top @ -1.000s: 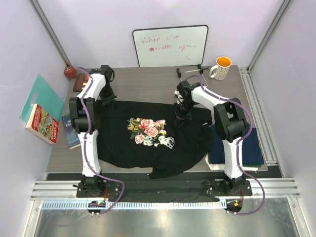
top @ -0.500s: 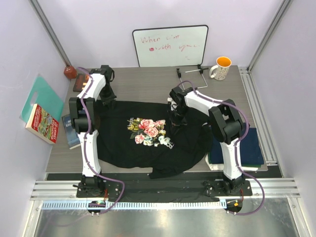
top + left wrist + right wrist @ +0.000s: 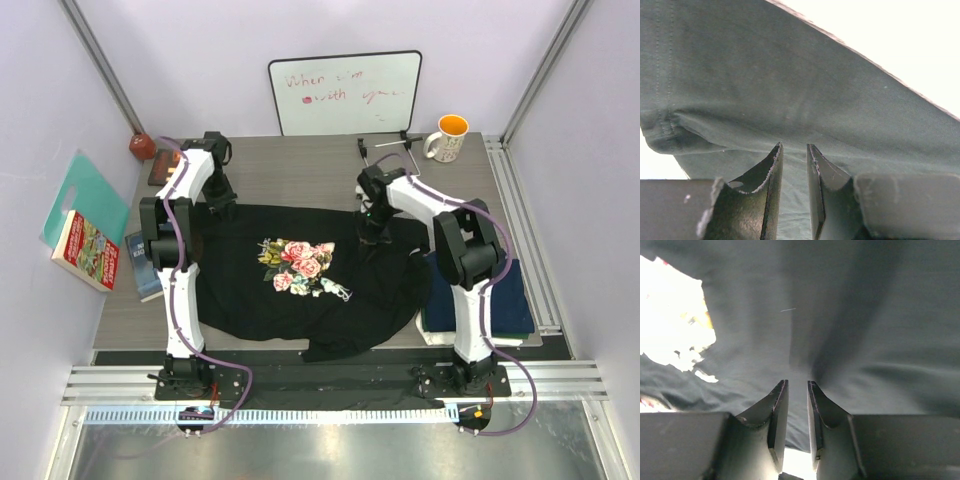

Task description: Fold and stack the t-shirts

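black floral t-shirt (image 3: 300,295) lies spread on the tabletop (image 3: 300,170); left end effector (image 3: 222,207) is over its far left corner, right end effector (image 3: 370,236) slides over cloth right of the print (image 3: 303,262), probably to smooth it out

Left arm (image 3: 178,285): rises from its near-left base, elbow raised, forearm reaching far along the left side.
Left wrist (image 3: 212,152): bent over at the far left, pointing down.
Left gripper (image 3: 794,146): fingers nearly together, empty over the shirt (image 3: 250,300).
Right arm (image 3: 466,300): rises from its near-right base, elbow raised, forearm angled far and left toward the middle.
Right wrist (image 3: 373,185): turned down.
Right gripper (image 3: 797,382): fingers narrowly apart, empty at the surface of the shirt.
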